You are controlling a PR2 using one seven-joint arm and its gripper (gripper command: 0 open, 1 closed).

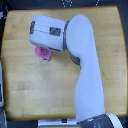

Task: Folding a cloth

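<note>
- Exterior view: white arm (87, 75) runs from the bottom right of the frame up to the upper left, its boxy forearm/wrist housing (47, 34) lying over the wooden table (25, 85).
- Cloth (42, 52): only a small pink bunch shows, poking out under the housing's lower edge, upper left of the frame. The rest is hidden.
- Fingers are hidden under the housing; can't tell whether they're clenched, released or on the cloth.
- Judgement: bunched cloth suggests mid-fold, arm low over it to work it.
- Room: bare table left, below and right of the cloth; table's left edge is near, top edge close behind the housing.
</note>
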